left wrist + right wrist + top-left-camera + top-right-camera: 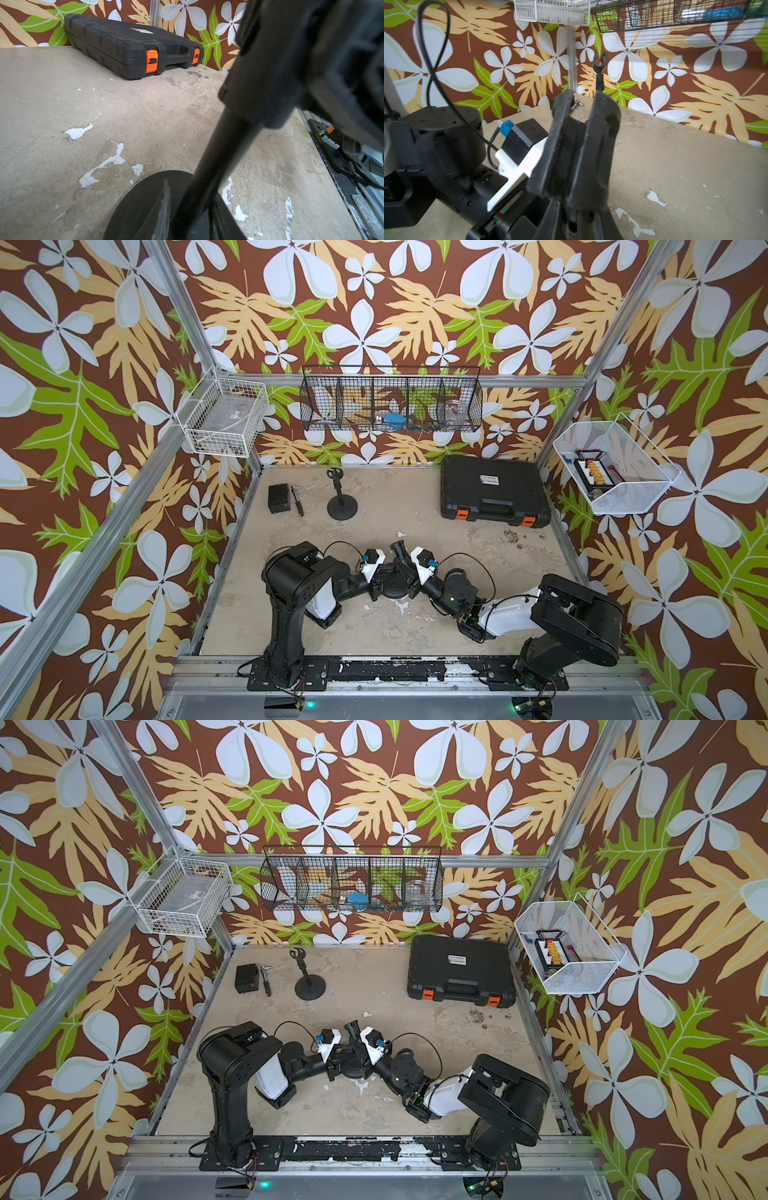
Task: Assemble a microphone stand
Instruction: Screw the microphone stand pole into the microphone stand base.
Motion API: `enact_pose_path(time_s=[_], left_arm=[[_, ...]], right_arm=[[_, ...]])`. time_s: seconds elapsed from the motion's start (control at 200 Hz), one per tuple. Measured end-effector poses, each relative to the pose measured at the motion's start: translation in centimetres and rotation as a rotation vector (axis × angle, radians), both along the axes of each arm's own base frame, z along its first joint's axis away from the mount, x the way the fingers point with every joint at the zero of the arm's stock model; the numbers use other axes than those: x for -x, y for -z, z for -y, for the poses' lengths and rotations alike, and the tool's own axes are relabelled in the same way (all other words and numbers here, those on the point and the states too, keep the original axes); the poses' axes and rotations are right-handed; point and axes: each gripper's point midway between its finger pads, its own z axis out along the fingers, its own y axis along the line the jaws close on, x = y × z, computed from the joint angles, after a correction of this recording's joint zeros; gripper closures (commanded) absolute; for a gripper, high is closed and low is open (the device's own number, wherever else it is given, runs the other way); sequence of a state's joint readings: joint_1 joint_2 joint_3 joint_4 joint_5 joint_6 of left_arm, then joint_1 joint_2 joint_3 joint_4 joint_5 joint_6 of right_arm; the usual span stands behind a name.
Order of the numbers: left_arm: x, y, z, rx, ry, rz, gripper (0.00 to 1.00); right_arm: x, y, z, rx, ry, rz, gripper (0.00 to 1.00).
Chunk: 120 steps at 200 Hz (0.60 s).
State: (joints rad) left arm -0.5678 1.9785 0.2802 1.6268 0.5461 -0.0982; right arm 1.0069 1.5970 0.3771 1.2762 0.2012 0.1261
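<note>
- I've got the microphone stand (393, 592) just to the 6 o'clock side of the middle of the surface (415, 510), with both arms meeting over it.
- It's matt black all over. There's a round disc base (141, 207) that looks flat on the surface, and a slim pole (220, 153) comes up out of its centre.
- Higher up, the pole widens into a thicker black part, too blurred in the left wrist view for me to name.
- The right gripper (581, 112) has both padded fingers (560, 135) pressed in on a black upright piece of the microphone stand. It's clamped, with no gap on either side.
- The left gripper (188, 209) is down at the foot of the pole, and one finger edge shows just beside it over the disc. I cannot tell whether it's pinching or slack.
- In both top views the base shows only as a dark arc between the two wrists.
- A second stand (341, 499), clip on top, is upright at 11 o'clock, well apart from the arms.
- A black tool case (494, 489) with orange latches lies at 1 o'clock.
</note>
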Motion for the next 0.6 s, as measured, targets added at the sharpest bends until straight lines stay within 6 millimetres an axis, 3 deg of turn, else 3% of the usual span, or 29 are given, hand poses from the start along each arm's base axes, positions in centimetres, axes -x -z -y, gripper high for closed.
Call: enact_pose_path(time_s=[0.22, 0.345, 0.42, 0.475, 0.601], left_arm=[[-0.45, -0.15, -0.02, 0.004, -0.017, 0.004, 0.62], [-0.33, 0.06, 0.11, 0.005, -0.007, -0.003, 0.78], [-0.17, -0.01, 0.26, 0.000, 0.010, 0.021, 0.80], [-0.18, -0.01, 0.27, -0.003, 0.012, 0.034, 0.81], [-0.11, 0.05, 0.25, -0.011, 0.016, 0.050, 0.84]], right_arm=[[-0.58, -0.01, -0.16, -0.009, 0.075, -0.027, 1.00], [-0.76, 0.03, -0.25, -0.013, 0.083, -0.035, 1.00], [-0.91, 0.07, -0.28, -0.017, 0.089, -0.039, 1.00], [-0.95, 0.06, -0.27, -0.017, 0.090, -0.039, 0.92], [-0.82, -0.03, -0.18, -0.010, 0.074, -0.047, 0.55]])
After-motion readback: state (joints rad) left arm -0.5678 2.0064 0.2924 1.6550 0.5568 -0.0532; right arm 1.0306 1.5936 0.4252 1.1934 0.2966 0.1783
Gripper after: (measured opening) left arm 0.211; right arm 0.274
